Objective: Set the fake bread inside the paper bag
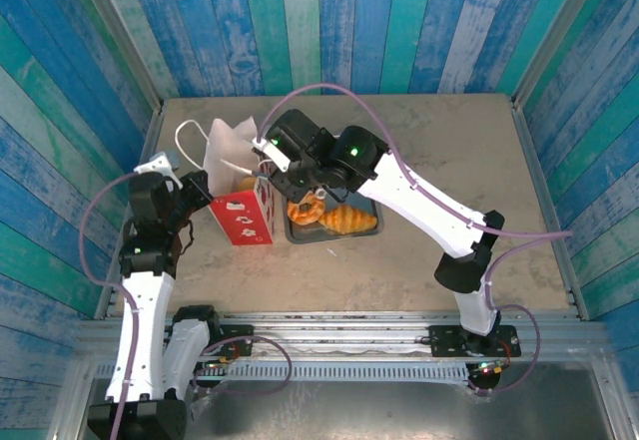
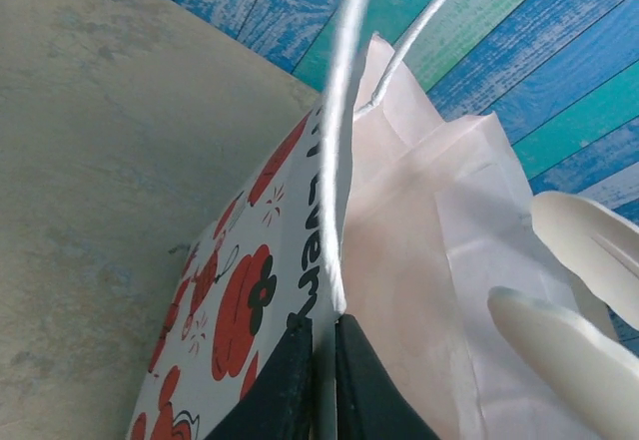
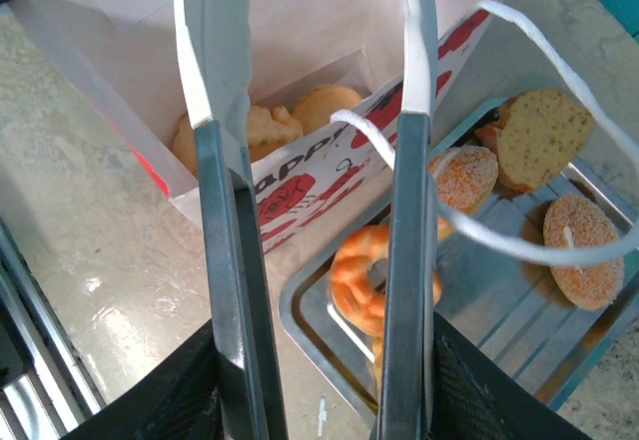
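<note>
two grippers at the paper bag [image 1: 240,216] from above: left gripper [image 1: 200,197] clamped on the rim straight ahead of it, right gripper [image 1: 262,166] spread over the mouth, loose fake bread [image 1: 349,220] near, to that gripper's right. on the left wrist, dark fingers [image 2: 290,385] pinched on the bag's printed wall and cord handle [image 2: 339,161]. on the right wrist, jaws wide apart and empty, rolls [image 3: 300,111] in the bag beneath, between the fingers, ring donut [image 3: 349,290], sugared bun [image 3: 464,176] and brown slice [image 3: 544,136] on the tray [image 3: 499,305] beneath and right of the right finger.
</note>
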Robot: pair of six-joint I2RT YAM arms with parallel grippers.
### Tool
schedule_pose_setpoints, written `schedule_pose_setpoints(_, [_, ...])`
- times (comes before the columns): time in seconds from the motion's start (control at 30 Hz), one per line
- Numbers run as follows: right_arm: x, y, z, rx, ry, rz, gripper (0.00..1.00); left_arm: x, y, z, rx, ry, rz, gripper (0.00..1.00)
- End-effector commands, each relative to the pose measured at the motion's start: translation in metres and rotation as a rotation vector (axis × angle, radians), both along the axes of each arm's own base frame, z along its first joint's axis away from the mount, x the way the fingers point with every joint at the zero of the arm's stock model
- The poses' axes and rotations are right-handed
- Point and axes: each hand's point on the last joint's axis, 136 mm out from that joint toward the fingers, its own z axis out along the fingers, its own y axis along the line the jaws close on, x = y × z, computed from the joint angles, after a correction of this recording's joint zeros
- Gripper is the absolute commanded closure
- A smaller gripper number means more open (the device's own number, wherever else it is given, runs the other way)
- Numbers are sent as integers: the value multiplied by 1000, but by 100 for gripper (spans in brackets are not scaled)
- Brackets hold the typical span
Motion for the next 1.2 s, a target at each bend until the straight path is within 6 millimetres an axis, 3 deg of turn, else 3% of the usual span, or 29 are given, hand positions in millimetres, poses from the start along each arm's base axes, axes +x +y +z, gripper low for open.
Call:
schedule_pose_setpoints(0.0, [-11,-9,60,136,-75,24,52,-3,-5,11,-12,-35,-26,83])
schedule_pose_setpoints(0.2, [-21,-28,91,200,-103,31,51,-7,-6,20,0,-46,-37,70])
schedule_pose_setpoints(0.27, [-25,-35,105,241,-110,41,50,-8,-6,24,6,-52,-38,57])
schedule_pose_setpoints(0.4, [-29,-52,128,312,-124,39,48,-11,-6,31,18,-61,-37,45])
schedule_pose_setpoints(0.63, [-10,-106,129,378,-104,-80,47,-20,0,50,47,-96,-7,20])
schedule_pose_setpoints(0.8, [4,-142,103,438,-19,-169,45,-27,4,68,59,-145,21,0])
schedule_pose_setpoints(0.87, [9,-153,86,447,23,-204,45,-31,8,73,70,-170,44,6])
schedule_pose_setpoints(1.0, [15,-166,43,418,107,-269,45,-39,13,81,90,-222,76,6])
schedule_pose_setpoints(1.17, [15,-165,-13,350,224,-310,44,-50,13,88,111,-279,79,6])
